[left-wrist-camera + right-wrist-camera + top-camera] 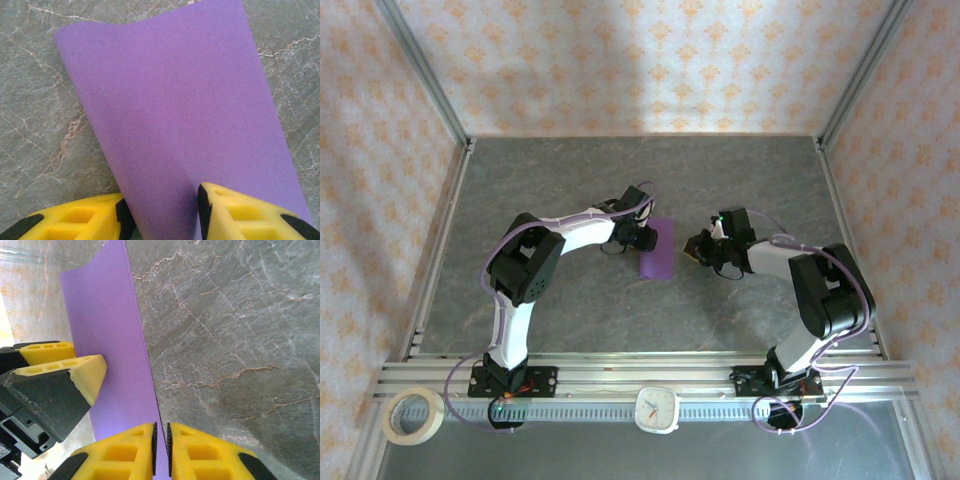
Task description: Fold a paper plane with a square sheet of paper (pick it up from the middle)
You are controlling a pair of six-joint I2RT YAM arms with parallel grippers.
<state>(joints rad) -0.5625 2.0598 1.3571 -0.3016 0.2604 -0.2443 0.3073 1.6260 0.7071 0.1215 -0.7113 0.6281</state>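
tabletop (570,180) of grey veined stone spreads out ahead of both grippers, boxed in by patterned wallpaper walls (640,60). behind the tools, a metal rail (620,378) carries the two arm bases. a roll of tape (413,415) lies behind and left of the left base. a small white clock (657,409) sits on the rail between the bases.

left arm (525,265) rises from its base, bends at the elbow and reaches inward to mid-table. right arm (820,290) bends the opposite way, its forearm low and pointing left. the tools face each other, tips near.

the square sheet of paper (185,100), plain purple, lies between them. left gripper (162,212) has its jaws partly apart, with the sheet bowed up and narrowing between them and both pads against it. right gripper (160,447) is almost closed, with the sheet's near edge running into the thin slit between its pads. the left tool's yellow fingers (85,372) stand just to its left, over the paper.
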